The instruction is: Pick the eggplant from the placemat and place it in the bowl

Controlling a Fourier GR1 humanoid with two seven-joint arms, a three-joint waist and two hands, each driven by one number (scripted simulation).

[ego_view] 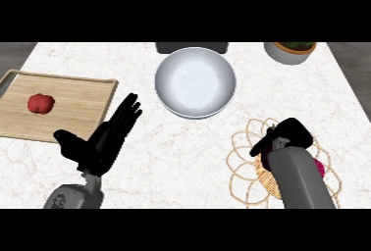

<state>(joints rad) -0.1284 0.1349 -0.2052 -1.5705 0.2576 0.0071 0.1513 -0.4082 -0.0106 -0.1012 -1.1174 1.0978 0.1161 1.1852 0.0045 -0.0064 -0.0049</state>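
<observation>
Eggplant (319,167) mostly hidden, only a purple sliver showing beside the right forearm, on the woven placemat (243,162) at lower right; right hand (288,136) sits over it, fingers curled down, looks closed round the eggplant though contact itself is hidden; left hand (101,139) open, raised left of centre, holding nothing; white bowl (196,82) well apart, up and left of the placemat; judged step: securing the grasp, then lift; do it well by rising straight off the mat before swinging toward the bowl, clearing its rim, lowering inside; wooden tray (80,103) with a red pepper (41,103) at far left, irrelevant.
</observation>
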